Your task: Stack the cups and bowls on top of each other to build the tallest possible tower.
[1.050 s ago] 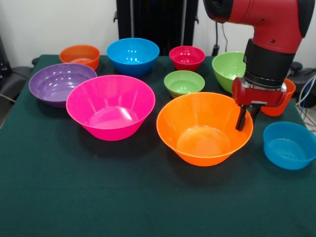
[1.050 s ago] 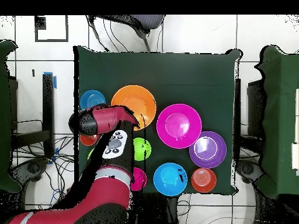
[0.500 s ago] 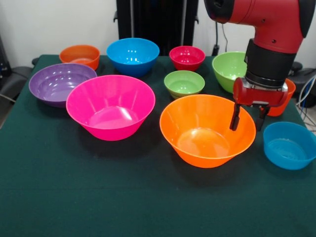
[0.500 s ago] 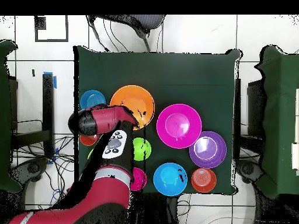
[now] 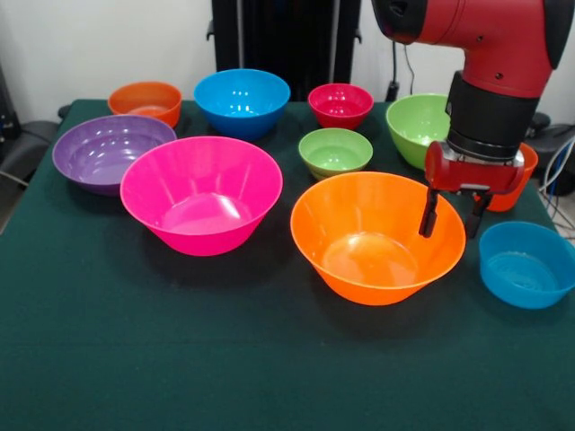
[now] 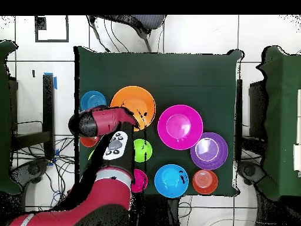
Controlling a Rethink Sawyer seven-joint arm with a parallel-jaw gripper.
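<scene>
Front view | pincer (image 5: pixel 446 220) wide, straddling orange bowl (image 5: pixel 377 235) rim on the blue bowl (image 5: pixel 526 263) side | bowl upright on worktop (image 5: pixel 135 359) | advice: lower until rim seats deep, then close squarely before flipping.

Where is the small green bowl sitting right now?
In the front view the small green bowl stands upright on the table just behind the large orange bowl, between the small red bowl and the large pink bowl.

Nine bowls (image 5: pixel 200 205) sit upright, unstacked; cup (image 5: pixel 512 180) mostly hidden behind arm.
</scene>
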